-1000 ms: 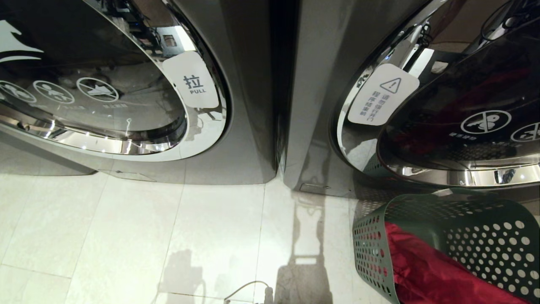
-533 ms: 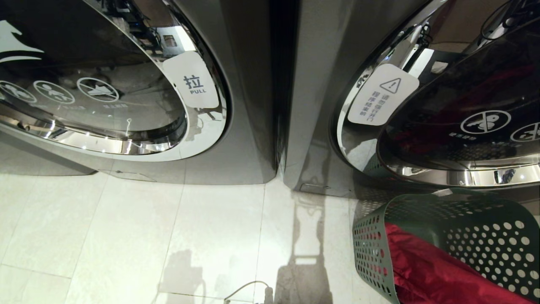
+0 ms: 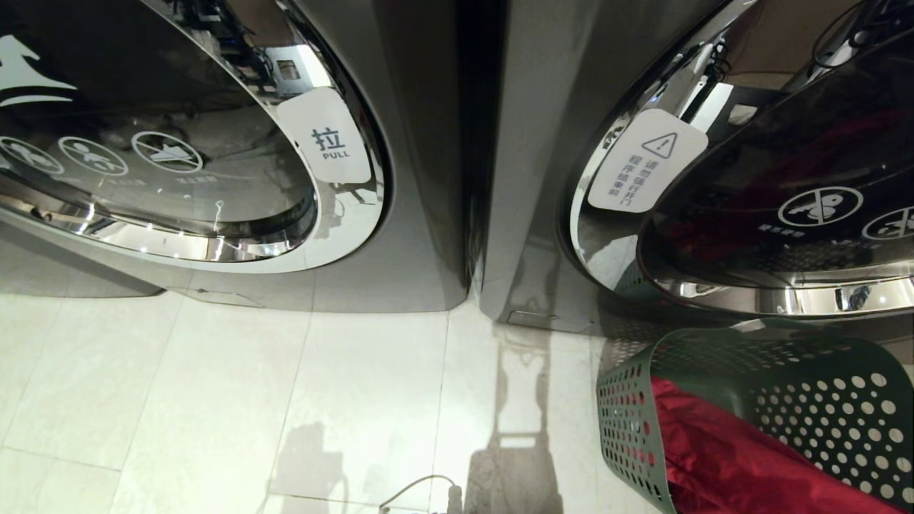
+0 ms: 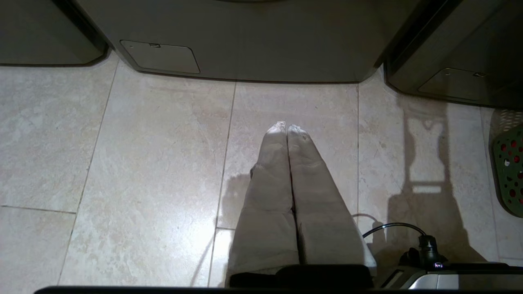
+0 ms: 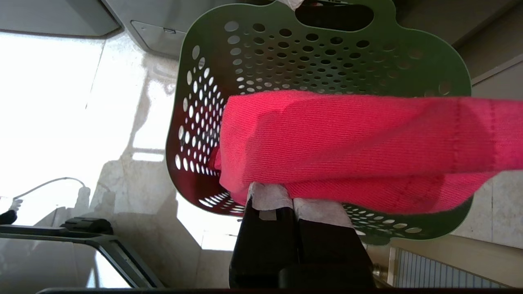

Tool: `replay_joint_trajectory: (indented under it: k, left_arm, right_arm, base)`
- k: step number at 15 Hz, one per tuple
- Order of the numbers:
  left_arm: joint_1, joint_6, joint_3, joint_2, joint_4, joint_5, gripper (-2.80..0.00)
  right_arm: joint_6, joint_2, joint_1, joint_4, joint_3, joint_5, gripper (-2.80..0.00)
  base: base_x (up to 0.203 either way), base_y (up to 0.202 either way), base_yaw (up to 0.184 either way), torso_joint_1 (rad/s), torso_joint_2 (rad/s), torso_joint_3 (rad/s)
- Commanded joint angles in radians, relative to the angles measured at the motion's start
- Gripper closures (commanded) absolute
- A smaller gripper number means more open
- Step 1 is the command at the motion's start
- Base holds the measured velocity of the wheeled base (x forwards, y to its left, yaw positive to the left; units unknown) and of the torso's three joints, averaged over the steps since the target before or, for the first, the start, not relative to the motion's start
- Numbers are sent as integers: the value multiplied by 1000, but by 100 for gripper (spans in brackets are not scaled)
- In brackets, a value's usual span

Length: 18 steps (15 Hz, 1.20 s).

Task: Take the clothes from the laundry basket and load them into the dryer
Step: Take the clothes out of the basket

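Note:
A green perforated laundry basket (image 3: 807,378) stands on the floor at the lower right, heaped with red clothes (image 3: 728,457). Behind it is a front-loading machine with its round door (image 3: 771,200) shut. A second machine to the left carries a PULL label (image 3: 332,143) and its door is also shut. I cannot tell which one is the dryer. My right gripper (image 5: 292,192) is shut, just over the basket (image 5: 310,53); its fingertips are hidden under the red cloth (image 5: 347,139). My left gripper (image 4: 287,127) is shut and empty above the bare floor tiles.
A thin cable with a plug (image 3: 421,489) lies on the tiles near my base. The basket's edge (image 4: 508,171) shows beside the left arm. The machines' lower panels (image 4: 245,41) stand close ahead. A slatted grille (image 5: 449,269) is next to the basket.

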Motion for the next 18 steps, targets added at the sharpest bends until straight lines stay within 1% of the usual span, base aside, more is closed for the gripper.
replay_joint_trajectory:
  k: [1, 18]
  left_arm:
    - [1, -1, 32, -2, -1, 1, 0]
    - [1, -3, 32, -2, 1, 1, 0]
  right_arm:
    - [-1, 3, 0, 0, 0, 0, 0]
    - [-1, 3, 0, 0, 0, 0, 0]
  base:
    - [0, 0, 0, 5, 1, 120]
    - [0, 0, 0, 2, 3, 195]
